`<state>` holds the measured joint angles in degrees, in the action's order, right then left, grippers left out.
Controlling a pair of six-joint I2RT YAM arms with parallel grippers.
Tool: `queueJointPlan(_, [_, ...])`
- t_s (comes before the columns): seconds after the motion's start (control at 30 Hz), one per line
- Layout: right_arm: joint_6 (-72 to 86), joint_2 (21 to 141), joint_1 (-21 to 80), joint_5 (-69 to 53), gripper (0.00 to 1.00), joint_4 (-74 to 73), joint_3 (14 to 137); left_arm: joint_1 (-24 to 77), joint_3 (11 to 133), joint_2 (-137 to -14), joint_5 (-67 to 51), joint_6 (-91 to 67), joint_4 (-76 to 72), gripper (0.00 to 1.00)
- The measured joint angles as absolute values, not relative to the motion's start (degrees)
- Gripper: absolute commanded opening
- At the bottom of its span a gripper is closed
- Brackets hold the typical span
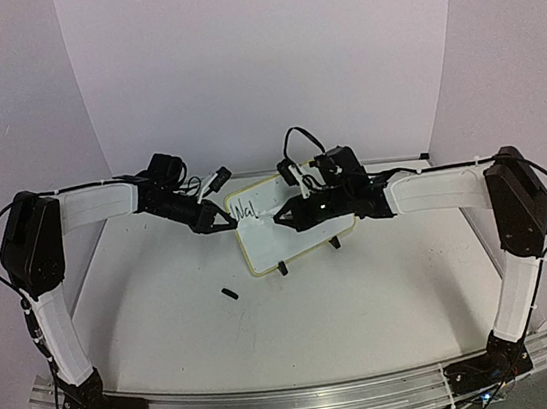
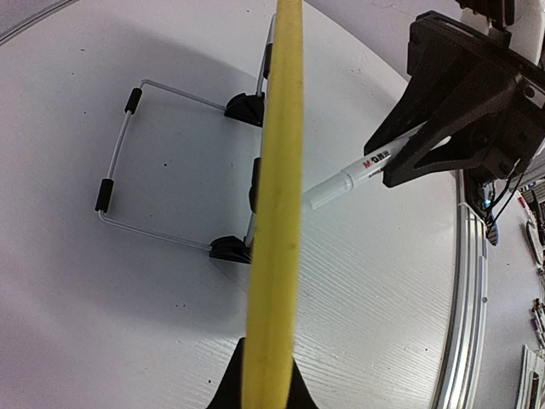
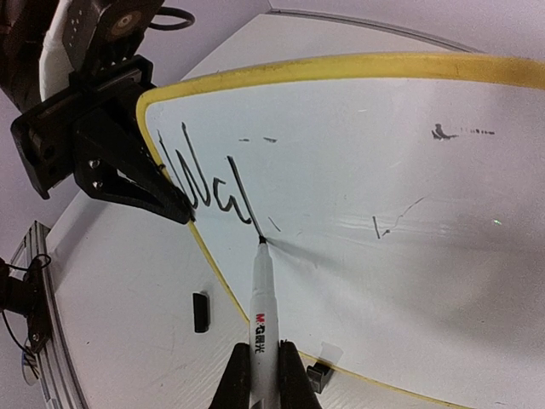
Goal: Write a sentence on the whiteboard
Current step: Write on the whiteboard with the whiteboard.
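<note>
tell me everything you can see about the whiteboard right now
The whiteboard is a small white rectangle with rounded corners and a pale yellow rim, glossy and faintly smudged. It stands propped on two black clip feet and a wire stand on the table. Black letters sit at its upper left. The fingers of the left gripper clamp its left edge; the marker tip touches its face.

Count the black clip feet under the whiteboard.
2: left foot and right foot, both under the whiteboard's bottom edge; none looks hidden.
</note>
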<state>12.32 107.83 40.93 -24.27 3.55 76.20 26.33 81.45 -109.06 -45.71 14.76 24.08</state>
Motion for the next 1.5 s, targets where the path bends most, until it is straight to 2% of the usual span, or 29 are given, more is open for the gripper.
queueJointPlan(1.5, [13.96,104.62,40.73,-22.6,0.0,10.06,73.89,26.63,82.08,-109.16,-45.28,15.0,24.77,0.0])
